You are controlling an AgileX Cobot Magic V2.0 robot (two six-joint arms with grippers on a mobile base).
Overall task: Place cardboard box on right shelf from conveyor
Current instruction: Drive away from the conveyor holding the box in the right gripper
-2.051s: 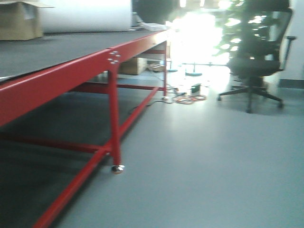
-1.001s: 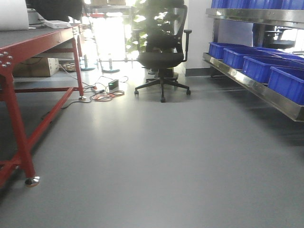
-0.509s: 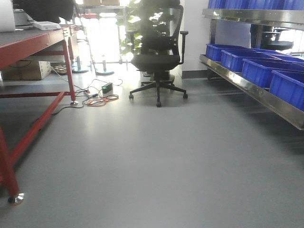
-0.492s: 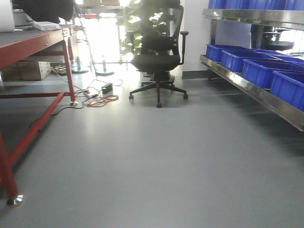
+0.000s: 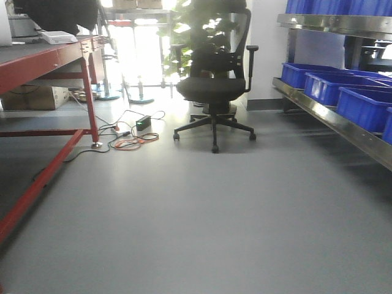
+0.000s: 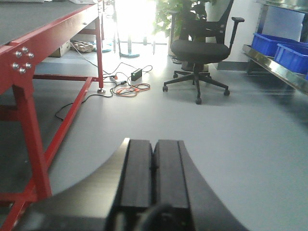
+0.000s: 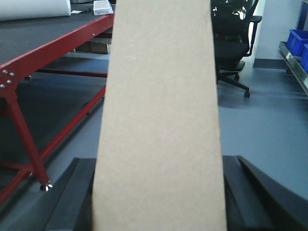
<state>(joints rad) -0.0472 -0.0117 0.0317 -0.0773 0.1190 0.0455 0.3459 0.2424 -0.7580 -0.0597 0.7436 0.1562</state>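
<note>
Right wrist view: the box (image 7: 159, 115) is seen filling the centre of the frame, plain tan and unprinted; it is clamped by the right gripper (image 7: 159, 197), whose dark fingers (image 7: 72, 202) are pressed against its two long sides. The box is held clear of the floor, off the conveyor (image 7: 57, 41) and not on the shelf (image 7: 293, 60); the conveyor is seen to its left and the shelf at the far right edge.

Left wrist view: the left gripper (image 6: 153, 168) is shown with its fingers (image 6: 137, 173) pressed together, pad against pad; nothing is gripped between them. The conveyor's red frame (image 6: 48, 29) is seen at left with a cluster of silver bolts (image 6: 21, 60) above one leg; the shelf lip (image 6: 274, 67) is seen at right.

Front view: the grey floor (image 5: 202, 214) is shown between the conveyor (image 5: 43, 58) at left and the shelf (image 5: 343, 119) at right; blue bins (image 5: 361, 104) are lined up on the shelf. A black chair (image 5: 214, 86) is placed on the floor at mid-distance; cables (image 5: 131, 138) are lying near the far conveyor leg. No gripper is visible in this view.
</note>
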